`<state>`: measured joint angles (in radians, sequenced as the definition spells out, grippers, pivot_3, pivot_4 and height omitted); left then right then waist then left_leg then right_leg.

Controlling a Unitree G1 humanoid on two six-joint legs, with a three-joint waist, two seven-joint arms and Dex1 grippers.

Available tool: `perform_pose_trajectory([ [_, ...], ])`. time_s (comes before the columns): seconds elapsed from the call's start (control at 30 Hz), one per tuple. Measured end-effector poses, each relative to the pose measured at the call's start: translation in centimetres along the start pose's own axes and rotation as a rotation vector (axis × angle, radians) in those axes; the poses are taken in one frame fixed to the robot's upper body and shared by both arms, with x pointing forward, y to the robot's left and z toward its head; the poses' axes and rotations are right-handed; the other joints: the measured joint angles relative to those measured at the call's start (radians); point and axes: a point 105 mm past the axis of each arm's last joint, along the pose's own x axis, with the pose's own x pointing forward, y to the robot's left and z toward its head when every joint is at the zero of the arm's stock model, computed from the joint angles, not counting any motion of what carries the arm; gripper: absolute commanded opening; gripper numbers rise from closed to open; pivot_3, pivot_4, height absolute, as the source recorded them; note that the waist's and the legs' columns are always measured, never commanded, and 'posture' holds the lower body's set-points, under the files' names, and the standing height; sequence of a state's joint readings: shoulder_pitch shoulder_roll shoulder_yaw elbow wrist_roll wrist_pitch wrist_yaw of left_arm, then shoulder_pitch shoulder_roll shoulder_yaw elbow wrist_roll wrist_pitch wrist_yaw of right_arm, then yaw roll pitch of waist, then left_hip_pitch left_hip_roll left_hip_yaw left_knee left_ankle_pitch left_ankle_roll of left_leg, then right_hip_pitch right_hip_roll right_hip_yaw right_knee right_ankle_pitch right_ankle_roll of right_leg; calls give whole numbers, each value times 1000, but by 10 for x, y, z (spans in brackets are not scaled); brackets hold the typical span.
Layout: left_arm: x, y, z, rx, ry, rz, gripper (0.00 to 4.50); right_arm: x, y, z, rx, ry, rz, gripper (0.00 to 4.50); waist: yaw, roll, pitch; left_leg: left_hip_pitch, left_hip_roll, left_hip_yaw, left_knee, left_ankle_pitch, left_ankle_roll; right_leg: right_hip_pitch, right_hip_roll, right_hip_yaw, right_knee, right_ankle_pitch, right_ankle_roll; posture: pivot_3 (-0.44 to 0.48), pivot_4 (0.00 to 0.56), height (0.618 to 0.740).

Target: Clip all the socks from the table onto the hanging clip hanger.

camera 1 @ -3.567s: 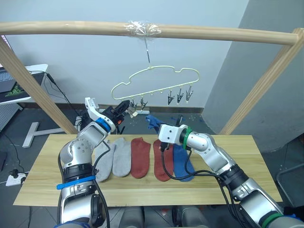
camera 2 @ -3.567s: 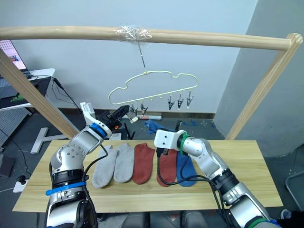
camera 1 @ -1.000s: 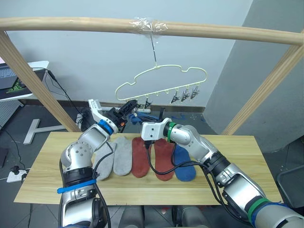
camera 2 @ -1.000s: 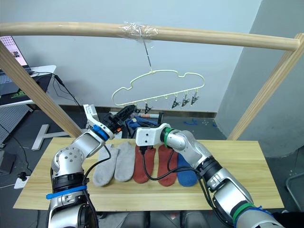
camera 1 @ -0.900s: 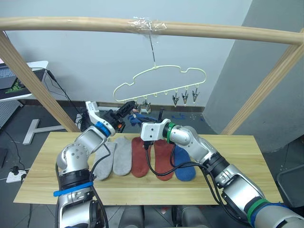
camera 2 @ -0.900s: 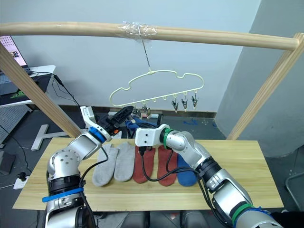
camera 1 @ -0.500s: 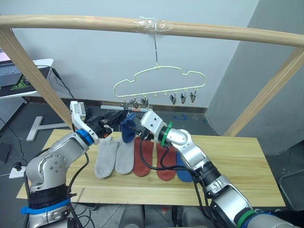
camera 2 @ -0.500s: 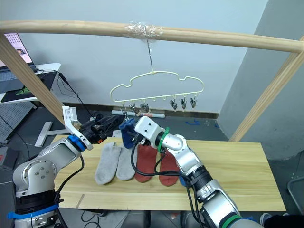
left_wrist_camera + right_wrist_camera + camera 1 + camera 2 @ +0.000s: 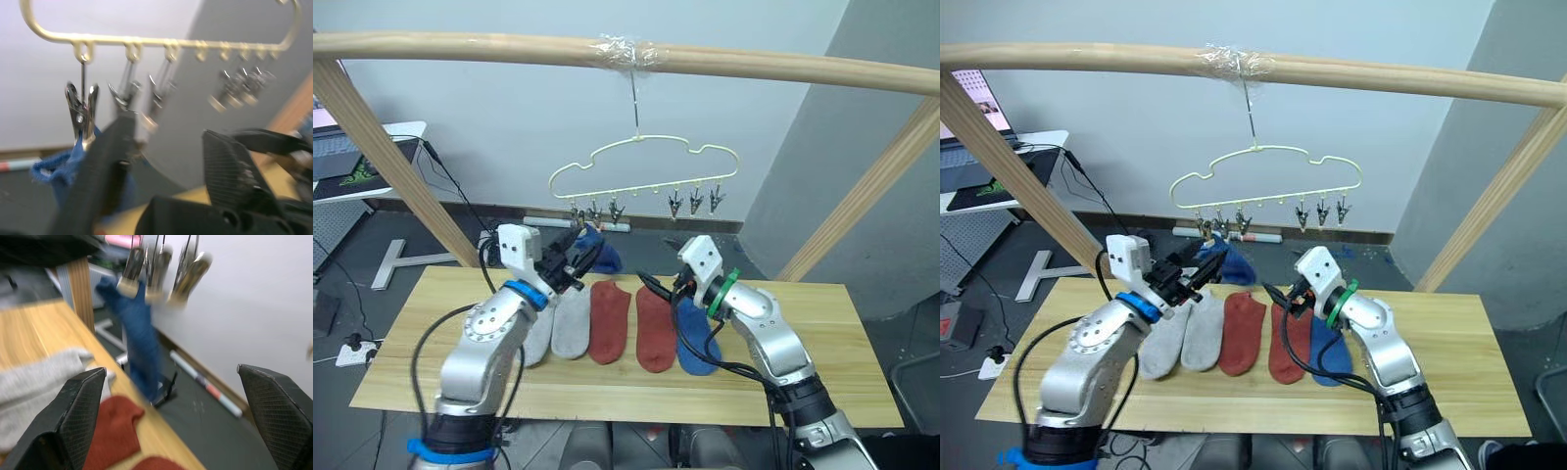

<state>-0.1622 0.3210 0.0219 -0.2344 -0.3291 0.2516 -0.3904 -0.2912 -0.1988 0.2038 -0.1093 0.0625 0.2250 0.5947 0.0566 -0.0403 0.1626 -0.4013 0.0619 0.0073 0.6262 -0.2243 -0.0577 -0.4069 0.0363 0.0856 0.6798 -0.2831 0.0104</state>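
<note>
Wooden surface (image 9: 822, 323) carries five socks (image 9: 612, 323) lying lengthwise, 12 to 6 o'clock. Clip hanger (image 9: 641, 176) hangs above; blue sock (image 9: 597, 253) dangles from its leftmost clips. Right jaws (image 9: 171, 421) gape wide, nearest the right-hand red sock. Left jaws (image 9: 161, 161) open beside the clips.

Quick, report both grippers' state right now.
Left gripper: open, fingers spread beside the blue sock at the clip hanger, gripping nothing.
Right gripper: open, fingers wide apart, holding nothing.
</note>
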Motion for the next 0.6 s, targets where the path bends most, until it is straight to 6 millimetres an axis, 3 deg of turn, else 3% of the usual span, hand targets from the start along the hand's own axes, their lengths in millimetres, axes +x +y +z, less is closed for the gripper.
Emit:
perform_pose_trajectory([
  [0.17, 16, 8, -15, 43, -8, 117, 2279, -22, -15, 15, 12, -20, -33, 4500, -1, -1, 2, -1, -1, 1, 1, 0, 0, 0, 1, 1, 0, 1, 1, 174, 140, 740],
  [0.3, 25, 9, -13, 66, -58, 152, 2279, -23, -8, 30, 45, -59, 5, 4500, -7, -1, 2, 0, 0, 1, 1, 0, 0, 0, 2, 1, 0, 1, 1, 162, 141, 740],
  [0.47, 37, 6, -25, 31, -49, 161, 2279, -22, -4, 55, 47, -108, 72, 4500, -7, -1, 2, -1, 0, 1, 2, 0, 0, 0, 2, 2, 0, 1, 2, 146, 143, 740],
  [0.6, 41, 13, -16, 43, -83, 189, 2279, -21, -7, 63, 36, -119, 73, 4500, -7, -1, 2, -1, 0, 1, 2, 0, 0, 0, 3, 2, 0, 2, 3, 142, 146, 740],
])
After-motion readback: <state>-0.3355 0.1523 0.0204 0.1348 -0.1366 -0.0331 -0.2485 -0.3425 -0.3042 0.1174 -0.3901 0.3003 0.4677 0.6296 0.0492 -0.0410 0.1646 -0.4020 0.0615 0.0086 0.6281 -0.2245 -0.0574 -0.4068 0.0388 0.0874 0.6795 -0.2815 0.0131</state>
